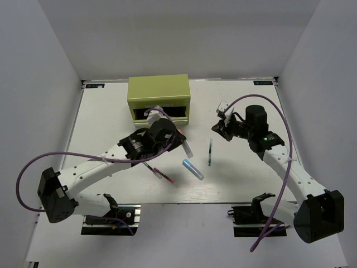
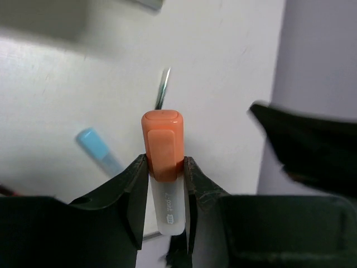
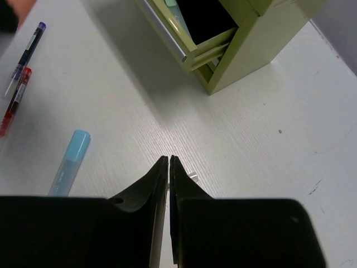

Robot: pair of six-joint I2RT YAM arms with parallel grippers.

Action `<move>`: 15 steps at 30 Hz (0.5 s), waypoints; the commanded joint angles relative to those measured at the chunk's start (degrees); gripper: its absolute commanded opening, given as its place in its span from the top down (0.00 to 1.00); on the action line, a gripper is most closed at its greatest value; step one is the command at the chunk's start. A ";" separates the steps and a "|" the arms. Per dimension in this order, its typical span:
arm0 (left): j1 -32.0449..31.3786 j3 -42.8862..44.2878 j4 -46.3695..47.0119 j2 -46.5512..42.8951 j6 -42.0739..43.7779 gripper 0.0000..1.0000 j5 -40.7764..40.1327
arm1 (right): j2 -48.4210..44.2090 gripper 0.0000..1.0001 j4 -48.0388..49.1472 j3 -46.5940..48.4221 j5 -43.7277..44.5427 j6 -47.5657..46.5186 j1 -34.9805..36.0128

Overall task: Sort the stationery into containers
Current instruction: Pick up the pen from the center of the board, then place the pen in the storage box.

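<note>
My left gripper [image 1: 183,143] [image 2: 164,159] is shut on the orange-capped highlighter [image 2: 163,146], held above the table in front of the olive-green chest [image 1: 159,92]. One chest drawer [image 3: 189,39] is pulled open, with a pale green item [image 3: 174,17] at its edge. The blue-capped highlighter [image 1: 193,168] [image 3: 68,164] and the dark green pen [image 1: 210,152] [image 2: 162,89] lie on the table between the arms. Two thin pens, one red [image 1: 163,175] [image 3: 14,103], lie under my left arm. My right gripper [image 1: 217,127] [image 3: 169,160] is shut and empty, above the dark green pen's far end.
The white table [image 1: 245,178] is bordered by grey walls on three sides. The right arm shows as a dark blur [image 2: 312,151] in the left wrist view. The chest stands at the back centre-left.
</note>
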 commanded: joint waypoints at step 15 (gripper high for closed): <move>4.20 -3.15 34.43 4.90 -4.13 1.00 -46.35 | -4.37 0.88 4.11 -4.72 -0.62 -2.15 -0.30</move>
